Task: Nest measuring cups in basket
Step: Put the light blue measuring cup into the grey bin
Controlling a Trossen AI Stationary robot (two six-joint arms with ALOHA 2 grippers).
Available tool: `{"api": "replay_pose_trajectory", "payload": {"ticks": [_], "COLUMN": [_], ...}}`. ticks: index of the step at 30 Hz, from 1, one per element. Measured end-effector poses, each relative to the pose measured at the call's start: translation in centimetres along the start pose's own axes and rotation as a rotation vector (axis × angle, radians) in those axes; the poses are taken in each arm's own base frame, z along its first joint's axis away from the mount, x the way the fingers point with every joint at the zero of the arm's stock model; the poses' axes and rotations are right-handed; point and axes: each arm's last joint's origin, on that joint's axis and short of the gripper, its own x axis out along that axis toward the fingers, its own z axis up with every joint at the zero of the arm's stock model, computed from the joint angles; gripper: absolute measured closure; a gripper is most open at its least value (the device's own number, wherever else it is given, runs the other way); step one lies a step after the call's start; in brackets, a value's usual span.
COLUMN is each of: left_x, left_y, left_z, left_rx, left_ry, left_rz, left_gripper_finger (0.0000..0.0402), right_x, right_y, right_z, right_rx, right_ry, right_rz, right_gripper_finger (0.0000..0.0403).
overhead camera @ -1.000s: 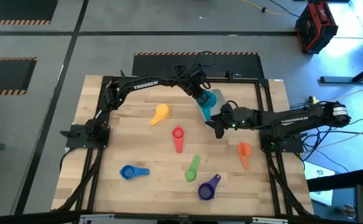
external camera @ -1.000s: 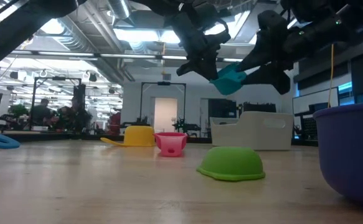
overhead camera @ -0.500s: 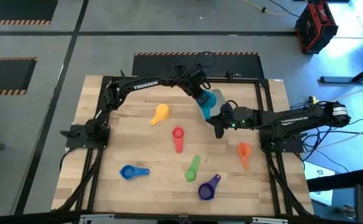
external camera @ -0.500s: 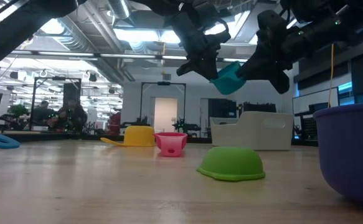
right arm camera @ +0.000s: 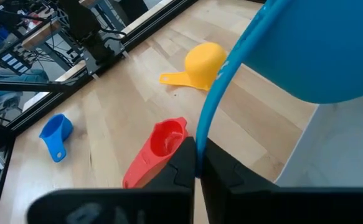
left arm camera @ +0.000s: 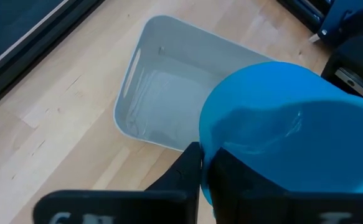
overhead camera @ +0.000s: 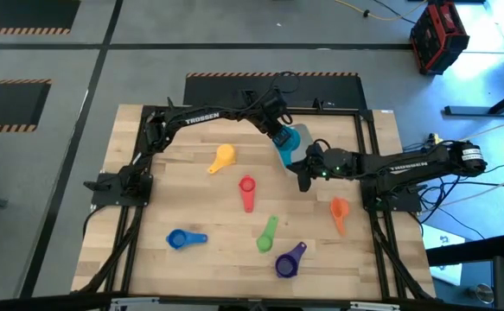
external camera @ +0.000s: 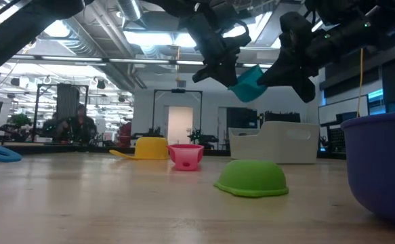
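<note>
Teal cup [external camera: 249,84] between two pincers aloft

Teal cup [external camera: 250,84] tilted in mid-air above grey basket [left arm camera: 169,93] (empty), six other cups [overhead camera: 247,185] scattered on wood.

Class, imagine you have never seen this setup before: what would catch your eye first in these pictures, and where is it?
First, the teal measuring cup held up in the air between both arms: the left gripper and the right gripper both clamp it above the far side of the table, just over the basket. Next come the bright cups scattered on the wood below, such as the yellow cup and the red cup.
</note>
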Motion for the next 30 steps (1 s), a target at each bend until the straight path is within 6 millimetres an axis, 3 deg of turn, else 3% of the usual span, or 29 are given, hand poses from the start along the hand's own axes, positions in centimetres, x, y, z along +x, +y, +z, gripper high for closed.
{"api": "replay_pose_trajectory", "payload": {"ticks": [12, 17, 25, 30], "left_x": [0.0, -0.4, -4.2, -7.6], "left_y": [0.1, 0.1, 0.1, 0.1], "left_z": [0.0, -0.1, -0.5, -0.9], "left_rx": [0.008, 0.03, 0.137, 0.188], "left_ry": [-0.001, 0.015, 0.054, 0.058], "left_rz": [0.001, 0.007, 0.041, 0.112], "left_gripper_finger": [0.0311, 0.0304, 0.0307, 0.0307], "right_x": [0.0, 0.1, -0.1, -1.1], "right_y": [-0.1, -0.4, -1.7, -2.1], "right_z": [-0.1, 0.0, 0.5, 1.5], "right_rx": [0.0, 0.008, 0.057, 0.058], "right_ry": [0.012, 0.028, 0.082, 0.065], "right_rz": [-0.004, 0.001, 0.004, 0.043], "right_gripper_finger": [0.0391, 0.0391, 0.0391, 0.0391]}}
